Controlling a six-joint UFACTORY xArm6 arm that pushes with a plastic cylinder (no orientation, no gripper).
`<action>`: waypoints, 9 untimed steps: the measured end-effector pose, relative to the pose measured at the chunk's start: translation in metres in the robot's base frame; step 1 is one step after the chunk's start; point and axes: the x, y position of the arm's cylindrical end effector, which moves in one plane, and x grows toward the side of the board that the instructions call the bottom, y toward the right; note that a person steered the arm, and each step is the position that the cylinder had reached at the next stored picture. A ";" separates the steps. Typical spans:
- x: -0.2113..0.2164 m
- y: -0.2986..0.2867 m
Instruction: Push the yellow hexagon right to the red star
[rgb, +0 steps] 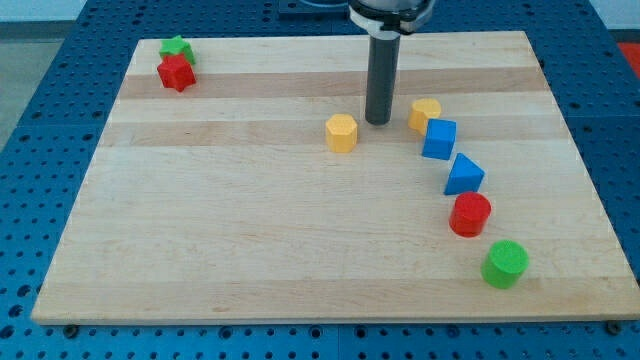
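The yellow hexagon (341, 132) sits near the middle of the wooden board. My tip (378, 122) stands just to its right and slightly toward the view's top, a small gap from it. The red star (176, 72) lies at the board's top left corner, touching a green star (177, 47) just above it. The hexagon is far to the right of the red star.
A yellow heart (424, 114), a blue cube (439, 139), a blue triangular block (463, 175), a red cylinder (470, 214) and a green cylinder (505, 264) form a curved line down the right side. The wooden board (250, 230) lies on a blue perforated table.
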 end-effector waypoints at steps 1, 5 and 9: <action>0.013 -0.022; 0.072 -0.042; 0.042 -0.081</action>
